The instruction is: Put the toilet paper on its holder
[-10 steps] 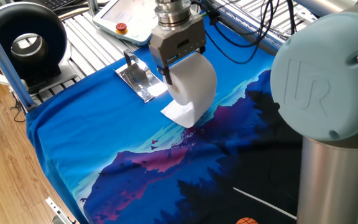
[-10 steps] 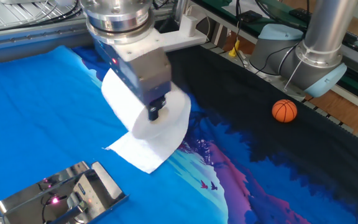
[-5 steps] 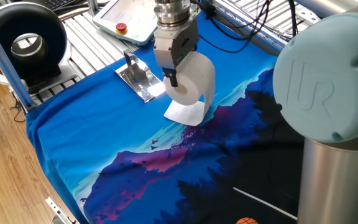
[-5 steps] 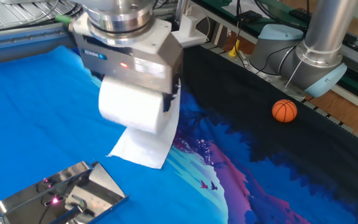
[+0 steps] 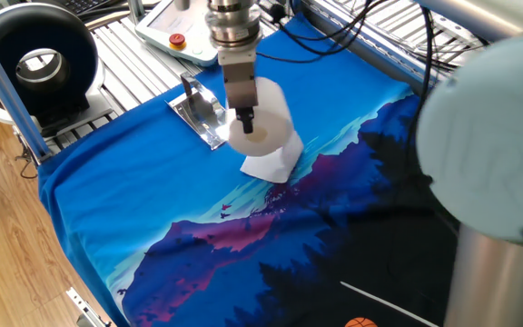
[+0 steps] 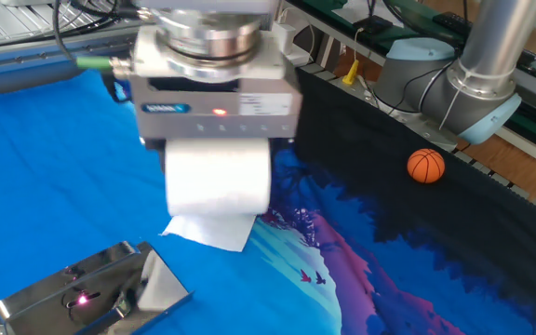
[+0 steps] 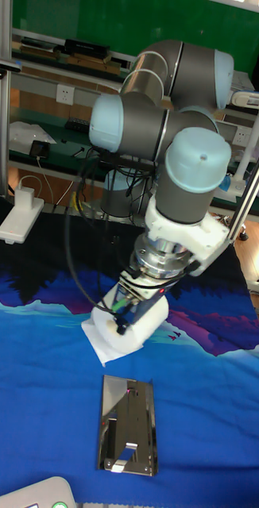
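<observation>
Turned about the wrist since a second ago, so the roll's hollow core now points off to one side of the holder point(image 5: 200, 111); gripper point(image 5: 244, 123) clamped on the toilet paper point(image 5: 263, 123), one finger at the core end, carried just above the blue cloth point(image 5: 134, 200) beside the plate; loose sheet trailing onto the cloth below; likely light and soft, easily crushed; best held through the stiffer core rather than by the yielding outer wraps; orange ball point(image 6: 426, 166) well apart.
</observation>
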